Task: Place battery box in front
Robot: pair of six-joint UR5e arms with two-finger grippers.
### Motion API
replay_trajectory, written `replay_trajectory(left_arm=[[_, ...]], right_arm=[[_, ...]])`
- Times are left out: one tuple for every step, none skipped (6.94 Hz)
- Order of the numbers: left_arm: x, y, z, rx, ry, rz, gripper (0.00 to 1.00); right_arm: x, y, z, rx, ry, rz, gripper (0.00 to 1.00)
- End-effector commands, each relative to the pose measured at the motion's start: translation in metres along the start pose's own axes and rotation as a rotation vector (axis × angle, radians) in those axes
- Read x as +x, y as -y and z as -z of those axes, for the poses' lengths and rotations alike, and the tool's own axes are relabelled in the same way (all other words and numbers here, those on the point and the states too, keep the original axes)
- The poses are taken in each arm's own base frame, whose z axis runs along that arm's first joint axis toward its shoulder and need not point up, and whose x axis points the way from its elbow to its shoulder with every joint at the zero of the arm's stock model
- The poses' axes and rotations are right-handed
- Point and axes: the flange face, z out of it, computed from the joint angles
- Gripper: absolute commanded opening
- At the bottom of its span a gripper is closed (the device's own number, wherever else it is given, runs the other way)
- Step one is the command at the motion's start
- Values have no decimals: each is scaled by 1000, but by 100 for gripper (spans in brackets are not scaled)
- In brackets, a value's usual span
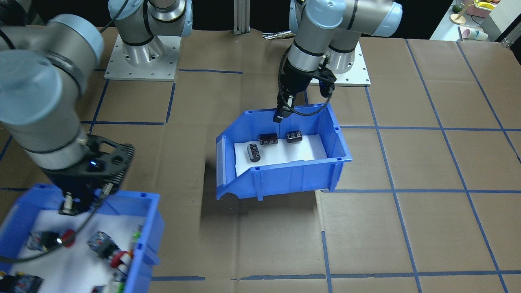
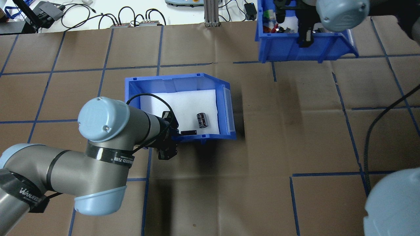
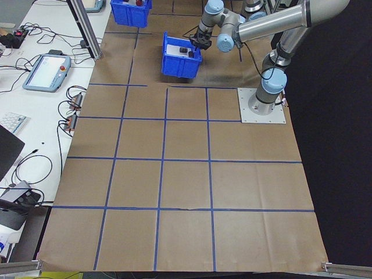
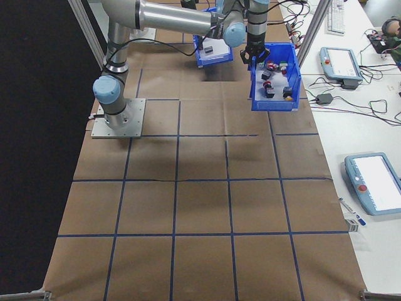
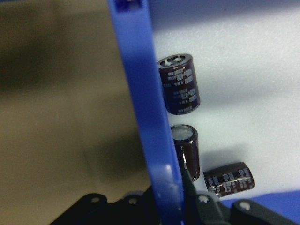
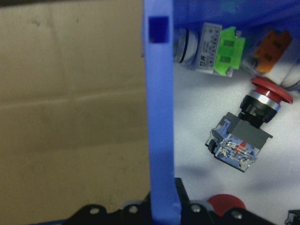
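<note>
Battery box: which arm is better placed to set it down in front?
Left. The left gripper is shut on the battery box wall; the right gripper grips the switch bin.

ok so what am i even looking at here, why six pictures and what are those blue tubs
These are six camera views of one moment at a table covered in brown paper with blue tape lines. Two robot arms work there. Four cameras are fixed: one facing the robot, one over its shoulders, one at each table end. Two more sit on the wrists, which is why those pictures are close-ups. The left gripper is clamped on the rear wall of the battery box, a blue bin with white foam and three dark cylinders. It casts a shadow to one side and looks lifted. The right gripper is clamped on the wall of a second blue bin, full of push-button switches.
</note>
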Motion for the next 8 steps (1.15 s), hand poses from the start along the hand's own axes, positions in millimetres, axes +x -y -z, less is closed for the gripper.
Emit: replay_trajectory(left_arm=[[55,55,22,-42,-10,94,0],[83,61,17,-41,-2,99,0],[110,58,-1,-47,22,86,0],[130,39,-17,-58,38,42,0],[151,16,-28,-65,42,1,0],[157,-17,-51,-83,72,-43,0],[170,-34,-59,-89,68,-70,0],[188,-47,-72,-100,70,-82,0]], right_arm=[[-57,-61,4,-8,46,27,0],[-87,-64,-2,-5,74,78,0],[-120,-59,-1,1,96,117,0],[-147,-60,4,2,97,147,0],[-164,-59,5,-1,94,159,0],[-166,-58,5,1,95,159,0],[-166,-59,4,1,96,159,0],[-165,-58,4,2,94,157,0]])
